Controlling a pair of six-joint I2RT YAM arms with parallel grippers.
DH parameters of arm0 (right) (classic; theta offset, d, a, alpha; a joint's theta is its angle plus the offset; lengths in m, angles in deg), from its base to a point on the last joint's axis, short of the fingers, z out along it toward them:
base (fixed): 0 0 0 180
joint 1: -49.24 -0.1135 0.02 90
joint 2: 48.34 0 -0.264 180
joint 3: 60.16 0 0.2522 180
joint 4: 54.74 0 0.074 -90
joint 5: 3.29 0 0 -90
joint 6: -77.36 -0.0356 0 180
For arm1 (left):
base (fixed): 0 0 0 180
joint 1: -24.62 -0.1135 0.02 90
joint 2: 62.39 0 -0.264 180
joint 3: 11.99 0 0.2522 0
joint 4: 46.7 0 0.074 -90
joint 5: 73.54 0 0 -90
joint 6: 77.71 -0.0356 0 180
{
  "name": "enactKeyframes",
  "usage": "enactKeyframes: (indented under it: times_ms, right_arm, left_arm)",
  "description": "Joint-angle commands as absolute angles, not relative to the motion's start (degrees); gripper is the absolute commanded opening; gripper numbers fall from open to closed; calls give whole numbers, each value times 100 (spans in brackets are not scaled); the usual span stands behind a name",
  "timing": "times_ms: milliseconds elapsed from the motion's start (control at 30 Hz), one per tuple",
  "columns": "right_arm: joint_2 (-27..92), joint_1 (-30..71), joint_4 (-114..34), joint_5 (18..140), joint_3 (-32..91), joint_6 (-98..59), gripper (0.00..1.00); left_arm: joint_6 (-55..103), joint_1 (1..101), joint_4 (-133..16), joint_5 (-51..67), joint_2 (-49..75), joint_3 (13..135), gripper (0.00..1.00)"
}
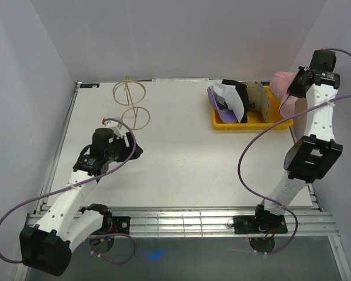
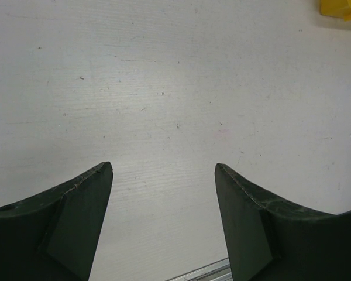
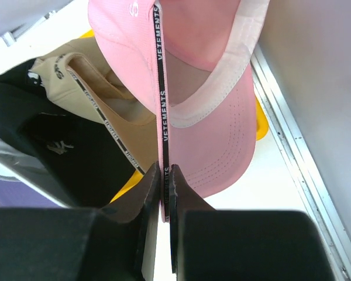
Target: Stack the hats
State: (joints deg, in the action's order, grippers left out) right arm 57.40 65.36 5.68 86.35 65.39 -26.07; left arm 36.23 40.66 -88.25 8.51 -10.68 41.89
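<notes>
Your right gripper [image 3: 165, 175] is clamped on the edge of the pink cap [image 3: 210, 111], its fingers pinched together on the black lettered strap there. The cap hangs at the right end of the yellow tray [image 1: 245, 124]. The tan cap [image 3: 99, 93], black cap [image 3: 52, 146], white cap [image 1: 228, 96] and purple cap [image 1: 212, 96] sit packed together in that tray. Your left gripper [image 2: 164, 175] holds nothing, jaws apart over the table [image 2: 164, 88], well apart from the tray.

Top cam sits high at near edge, looks down over whole table [image 1: 164, 164]; left wrist cam faces down, close to its surface, yellow tray [image 2: 339, 7] corner top right; right wrist cam v. close on pink cap [image 3: 222, 146]; all share tray.
</notes>
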Motion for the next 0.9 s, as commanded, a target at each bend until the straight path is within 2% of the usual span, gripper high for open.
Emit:
enactKeyframes:
  times_ms: [0, 167, 233, 400, 567, 733, 867]
  right_arm:
    - [5344, 6559, 735, 8926, 7075, -2609, 8]
    - [5265, 6559, 1079, 8733, 8068, -2741, 8]
    - [5178, 6559, 1080, 8312, 8236, -2951, 8]
    - [4598, 6437, 395, 7241, 7737, -3601, 8]
    - [4281, 5603, -649, 6852, 7174, -4348, 8]
    - [4377, 4409, -1415, 6878, 7138, -4937, 8]
    - [4430, 3669, -2628, 6693, 6567, -5675, 8]
  left_arm:
    - [3558, 4071, -8762, 846, -1062, 4229, 81]
    - [3558, 4071, -8814, 846, -1044, 4299, 81]
    - [3575, 4071, -8841, 855, -1036, 4378, 81]
    - [3794, 4071, -8955, 662, -1018, 4791, 81]
    - [3988, 4071, -9235, 486, -816, 6020, 81]
    - [4426, 4071, -9621, 661, -527, 7338, 81]
    - [4735, 4071, -9860, 793, -280, 8655, 81]
